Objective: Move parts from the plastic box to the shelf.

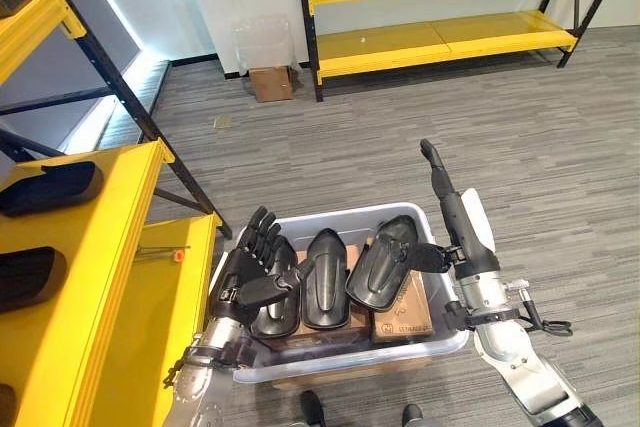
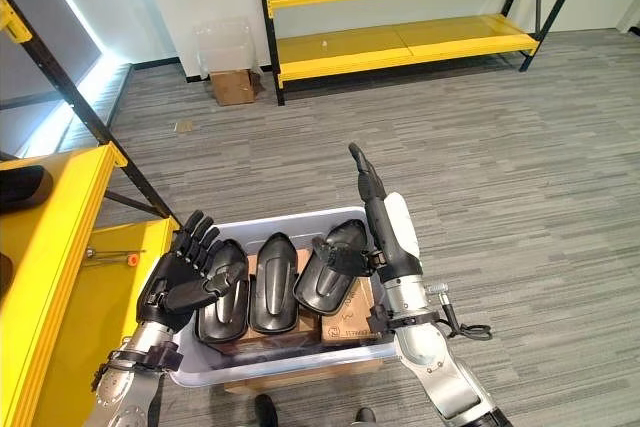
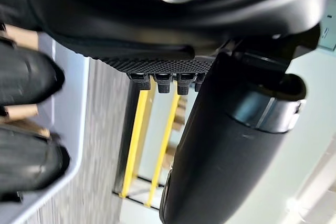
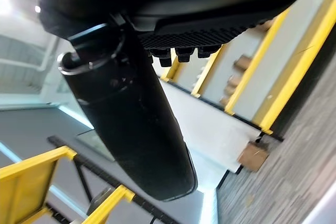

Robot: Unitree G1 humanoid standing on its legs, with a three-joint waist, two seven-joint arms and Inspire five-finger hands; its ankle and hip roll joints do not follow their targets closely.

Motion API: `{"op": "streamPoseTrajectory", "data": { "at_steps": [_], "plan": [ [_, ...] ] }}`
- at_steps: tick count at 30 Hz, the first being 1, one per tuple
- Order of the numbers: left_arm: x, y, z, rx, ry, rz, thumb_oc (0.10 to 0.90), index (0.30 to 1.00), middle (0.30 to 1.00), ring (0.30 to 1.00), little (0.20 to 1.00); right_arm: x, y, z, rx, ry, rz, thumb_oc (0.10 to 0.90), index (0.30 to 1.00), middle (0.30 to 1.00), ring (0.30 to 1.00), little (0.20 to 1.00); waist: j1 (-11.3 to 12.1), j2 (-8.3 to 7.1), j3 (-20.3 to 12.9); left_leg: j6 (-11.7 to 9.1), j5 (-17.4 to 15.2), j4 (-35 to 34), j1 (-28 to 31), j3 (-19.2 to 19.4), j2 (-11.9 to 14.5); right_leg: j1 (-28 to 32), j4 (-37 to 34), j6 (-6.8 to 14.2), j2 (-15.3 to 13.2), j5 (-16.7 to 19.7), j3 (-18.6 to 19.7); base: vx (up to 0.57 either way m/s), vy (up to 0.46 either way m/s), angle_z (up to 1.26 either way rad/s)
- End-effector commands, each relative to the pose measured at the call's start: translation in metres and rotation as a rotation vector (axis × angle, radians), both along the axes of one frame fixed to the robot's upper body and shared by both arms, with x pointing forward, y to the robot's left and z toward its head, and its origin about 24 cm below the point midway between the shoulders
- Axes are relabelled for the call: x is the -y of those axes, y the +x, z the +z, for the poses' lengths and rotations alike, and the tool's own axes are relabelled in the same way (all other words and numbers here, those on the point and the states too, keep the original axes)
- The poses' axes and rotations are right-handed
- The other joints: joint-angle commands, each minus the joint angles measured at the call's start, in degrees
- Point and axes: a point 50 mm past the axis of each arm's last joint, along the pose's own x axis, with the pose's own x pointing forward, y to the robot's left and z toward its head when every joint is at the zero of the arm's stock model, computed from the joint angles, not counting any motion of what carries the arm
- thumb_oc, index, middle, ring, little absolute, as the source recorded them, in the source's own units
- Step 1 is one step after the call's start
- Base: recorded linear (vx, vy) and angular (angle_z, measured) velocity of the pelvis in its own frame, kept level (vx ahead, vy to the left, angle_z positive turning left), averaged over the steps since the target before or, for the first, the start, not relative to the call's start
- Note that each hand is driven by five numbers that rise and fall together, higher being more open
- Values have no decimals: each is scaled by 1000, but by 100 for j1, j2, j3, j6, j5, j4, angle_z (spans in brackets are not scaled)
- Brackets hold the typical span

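Left eye view: the plastic box (image 1: 440, 345) sits on a cardboard carton just in front of the robot, holding three black parts (image 1: 325, 277) side by side on brown cartons (image 1: 405, 312). The left hand (image 1: 248, 269) hovers with straight, spread fingers over the box's left edge, its thumb lying across the leftmost part. The right hand (image 1: 455, 222) stands upright at the box's right rim, fingers straight up, thumb hovering above the rightmost part. The yellow shelf (image 1: 110, 277) stands just beside the box on the left, with dark parts already on it. Open floor stretches beyond to a far yellow rack (image 1: 440, 37).

Right eye view: same layout; a small cardboard box (image 2: 232, 87) rests by the far wall.

Left wrist view: the thumb (image 3: 220, 150) extends, parts beside the box's rim.

Right wrist view: the thumb (image 4: 136, 124) extends toward the racks.
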Motion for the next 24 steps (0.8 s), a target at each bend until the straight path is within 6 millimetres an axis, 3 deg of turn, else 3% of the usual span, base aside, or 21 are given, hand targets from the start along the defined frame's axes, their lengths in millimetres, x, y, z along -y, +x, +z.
{"op": "streamPoseTrajectory", "data": {
  "at_steps": [1, 8, 16, 18, 21, 24],
  "plan": [
    [-4, 23, 50, 248, 62, 81, 900, 1000, 1000, 1000, 1000, -21, 9, 46, 173, 159, 95, 900, 1000, 1000, 1000, 1000, 73, -86, -202, 10, -1055, -9, 734, 124, -43, -529, 214, 295, -198, 57, 127, 52, -8, 11],
    [-7, 24, 48, 227, 90, 111, 900, 1000, 1000, 1000, 1000, -28, 10, 35, 136, 196, 86, 900, 1000, 1000, 1000, 1000, 92, -85, -119, 61, -1061, -9, 718, 175, -79, -624, 360, 339, -256, 38, 115, 45, -2, 5],
    [-2, 26, 50, 227, 91, 54, 900, 1000, 1000, 1000, 1000, -14, 14, 24, 86, 186, -32, 900, 1000, 1000, 1000, 1000, 0, -28, 5, 193, -1090, 52, 684, 242, -170, -841, 839, 365, -289, -106, 148, 9, 73, -1],
    [-3, 27, 49, 208, 97, 65, 900, 1000, 1000, 1000, 1000, -12, 16, 21, 65, 197, -47, 900, 1000, 1000, 1000, 1000, -27, -47, 62, 204, -1138, 48, 793, 419, -196, -887, 897, 416, -289, -83, -29, 16, 80, -2],
    [-8, 26, 48, 182, 117, 94, 900, 1000, 1000, 1000, 1000, -13, 17, 21, 52, 213, -34, 900, 1000, 1000, 1000, 1000, -46, -61, 158, 258, -1230, 44, 937, 790, -143, -1126, 1377, 356, -60, -299, -331, -41, 26, -42],
    [-7, 26, 48, 179, 123, 119, 900, 1000, 1000, 1000, 1000, -9, 12, 21, 60, 206, -27, 900, 1000, 1000, 1000, 1000, -185, 12, 192, 352, -1158, 58, 857, 760, -64, -1257, 2162, 52, 456, -907, 10, -76, -46, -74]
  ]
}}
